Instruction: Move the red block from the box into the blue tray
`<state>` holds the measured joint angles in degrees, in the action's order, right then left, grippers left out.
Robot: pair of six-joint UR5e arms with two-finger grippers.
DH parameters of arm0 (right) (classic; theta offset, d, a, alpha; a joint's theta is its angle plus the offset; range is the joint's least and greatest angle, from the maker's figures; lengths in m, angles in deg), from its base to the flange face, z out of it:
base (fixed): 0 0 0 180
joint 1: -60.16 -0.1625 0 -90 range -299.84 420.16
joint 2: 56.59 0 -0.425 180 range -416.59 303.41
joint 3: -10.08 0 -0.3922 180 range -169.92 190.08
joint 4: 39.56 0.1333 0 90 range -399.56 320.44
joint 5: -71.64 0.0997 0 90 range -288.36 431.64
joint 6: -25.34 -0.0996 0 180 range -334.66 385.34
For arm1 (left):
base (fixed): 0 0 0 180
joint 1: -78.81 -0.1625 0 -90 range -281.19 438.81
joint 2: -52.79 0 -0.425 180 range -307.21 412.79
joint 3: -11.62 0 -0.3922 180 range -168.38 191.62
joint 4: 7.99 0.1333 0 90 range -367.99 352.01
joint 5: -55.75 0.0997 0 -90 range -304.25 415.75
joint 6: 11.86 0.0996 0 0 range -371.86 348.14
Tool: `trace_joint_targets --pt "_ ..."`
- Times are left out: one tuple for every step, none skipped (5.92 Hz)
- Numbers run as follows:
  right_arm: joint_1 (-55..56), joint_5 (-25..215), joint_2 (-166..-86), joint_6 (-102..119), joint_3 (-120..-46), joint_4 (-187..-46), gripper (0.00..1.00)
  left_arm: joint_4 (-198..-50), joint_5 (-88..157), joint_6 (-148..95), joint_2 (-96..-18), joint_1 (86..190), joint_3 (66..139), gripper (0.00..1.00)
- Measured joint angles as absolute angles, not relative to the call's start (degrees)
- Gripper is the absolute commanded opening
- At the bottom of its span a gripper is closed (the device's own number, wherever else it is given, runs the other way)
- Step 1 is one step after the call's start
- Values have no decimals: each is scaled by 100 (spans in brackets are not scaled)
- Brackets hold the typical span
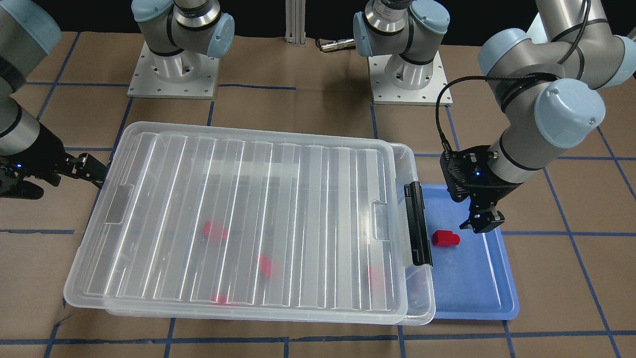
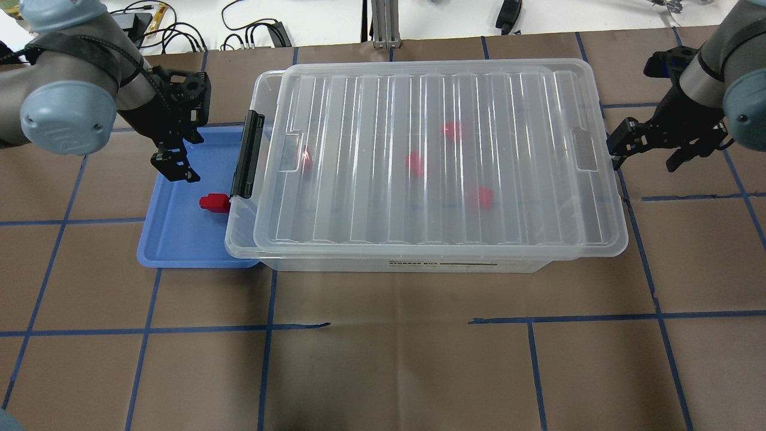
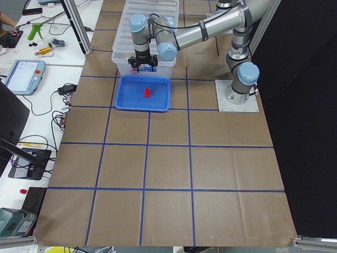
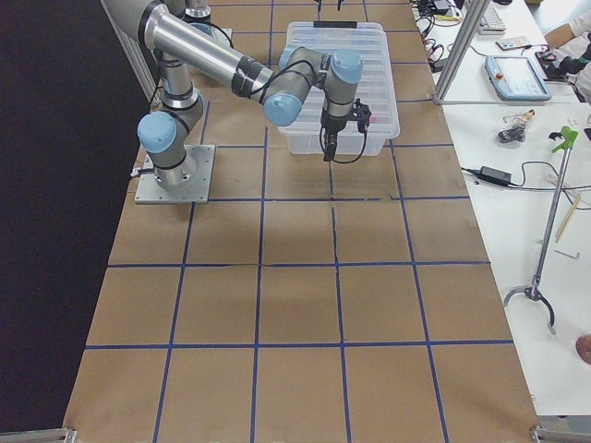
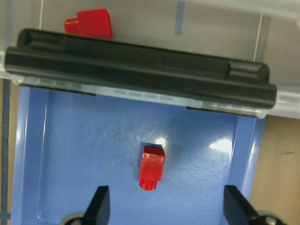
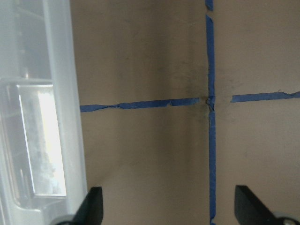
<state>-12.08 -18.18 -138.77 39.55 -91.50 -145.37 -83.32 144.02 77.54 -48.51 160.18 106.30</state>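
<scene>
Seen from overhead, a brown paper-covered table (image 2: 383, 371) is carrying everything.

At the far 9 o'clock side, the left gripper (image 5: 166, 207) is hovering over the blue tray (image 2: 170, 242). Its claw is spread wide and is holding nothing.

The tray is lying flat at 9 o'clock of the box (image 2: 419, 264). The red block (image 2: 213, 203) is resting on its side on the tray floor. It is close to the tray's 3 o'clock edge, with its stub pointing toward 9 o'clock. The left gripper is sitting at about 11 o'clock of the block and is not touching it.

Just beside the block, at 3 o'clock, a black latch bar (image 2: 248, 155) is running along the end of the box. That end is overlapping the tray's edge.

A ribbed translucent lid (image 2: 371, 114) is covering the box. It is shifted slightly toward 3 o'clock, leaving a narrow strip open at the latch end. Other red blocks (image 2: 414, 163) are showing blurrily through the lid.

At 3 o'clock of the box, the right gripper (image 6: 168, 208) is hanging just beside the lid's end. Its claw is also spread wide and empty.
</scene>
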Motion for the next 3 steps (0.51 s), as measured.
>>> trace_joint_targets --pt "-1363 -1853 -13930 3841 -9097 -14523 100 -8540 14388 6639 -4596 16386 10462 88" --pt "-1428 -1883 -14050 3804 -8899 -14363 100 -8616 14381 5432 -4437 16728 10309 88" --pt "-1515 -1880 -14158 3777 -8511 -13950 100 -8654 14381 4307 -4393 16993 10107 94"
